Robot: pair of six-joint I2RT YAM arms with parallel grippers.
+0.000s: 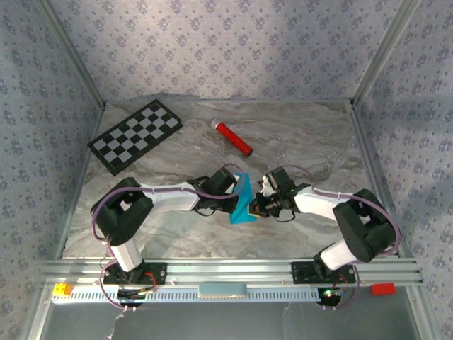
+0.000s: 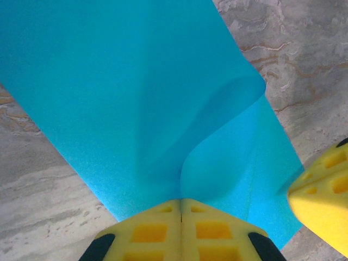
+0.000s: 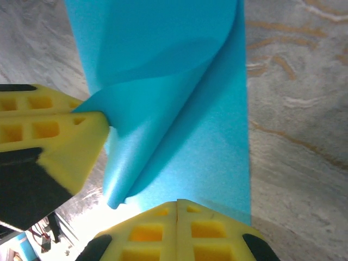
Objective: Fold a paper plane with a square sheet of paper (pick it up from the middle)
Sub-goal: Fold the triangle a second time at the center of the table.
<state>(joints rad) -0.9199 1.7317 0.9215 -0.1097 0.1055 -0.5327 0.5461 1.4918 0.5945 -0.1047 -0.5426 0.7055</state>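
The square sheet of paper [image 1: 243,202] is bright cyan-blue and lies on the marble table [image 1: 297,142], between both grippers at the centre. My left gripper [image 1: 235,193] is shut on it; in the left wrist view the sheet [image 2: 136,98] runs into the closed fingertips of the left gripper [image 2: 181,202] and one flap curls over to the right. My right gripper [image 1: 257,206] is shut on the opposite edge; in the right wrist view the paper [image 3: 190,125] meets the closed tips of the right gripper [image 3: 177,203]. The left fingers [image 3: 54,128] pinch a folded-over flap.
A black-and-white checkerboard [image 1: 136,136] lies at the back left. A red cylinder [image 1: 233,138] rests behind the grippers. Metal frame posts and patterned walls bound the table, and a rail [image 1: 226,269] runs along its near edge.
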